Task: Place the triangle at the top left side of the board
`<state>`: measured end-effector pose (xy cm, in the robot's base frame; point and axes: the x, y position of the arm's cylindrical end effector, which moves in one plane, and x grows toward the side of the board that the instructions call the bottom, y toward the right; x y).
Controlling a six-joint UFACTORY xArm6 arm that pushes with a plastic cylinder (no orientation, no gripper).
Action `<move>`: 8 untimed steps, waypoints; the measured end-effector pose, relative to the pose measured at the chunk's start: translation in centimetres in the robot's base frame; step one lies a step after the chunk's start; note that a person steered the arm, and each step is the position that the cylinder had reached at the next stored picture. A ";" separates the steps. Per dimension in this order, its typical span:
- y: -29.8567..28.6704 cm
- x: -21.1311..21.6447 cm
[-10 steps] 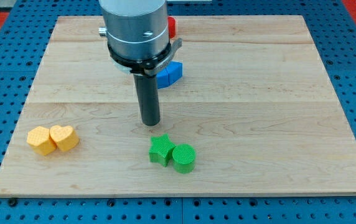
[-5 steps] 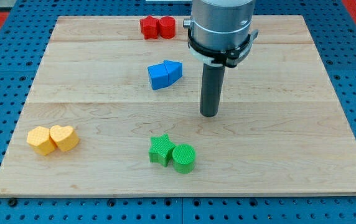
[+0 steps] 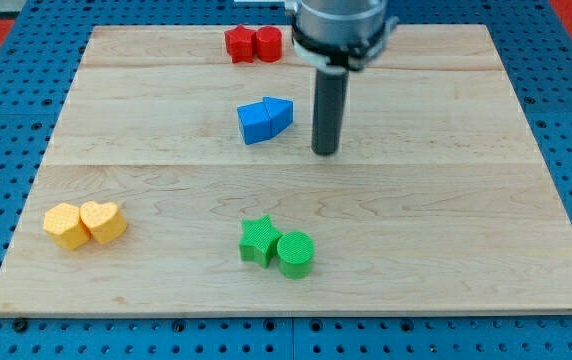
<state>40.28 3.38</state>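
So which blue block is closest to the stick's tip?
The blue triangle. It sits on the right of the blue pair, facing my tip, while the blue cube touches its far left side.

Two red blocks (image 3: 239,44) touch at the top centre of the bench (image 3: 466,200). At mid-frame, the blue cube (image 3: 254,124) touches the blue triangle (image 3: 278,114) on its right. My tip (image 3: 325,152) is just right of the triangle, apart from it. The yellow hexagon (image 3: 64,225) touches the yellow heart (image 3: 103,221) at lower left. The green star (image 3: 259,240) touches the green cylinder (image 3: 295,254) at bottom centre.
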 end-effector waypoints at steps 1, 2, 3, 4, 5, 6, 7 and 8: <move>-4.4 -3.0; -9.8 -5.5; -9.8 -8.7; -7.3 -10.3; -15.0 -12.6; -18.8 -11.1; -14.6 -8.3; -19.9 -8.8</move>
<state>31.51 -16.54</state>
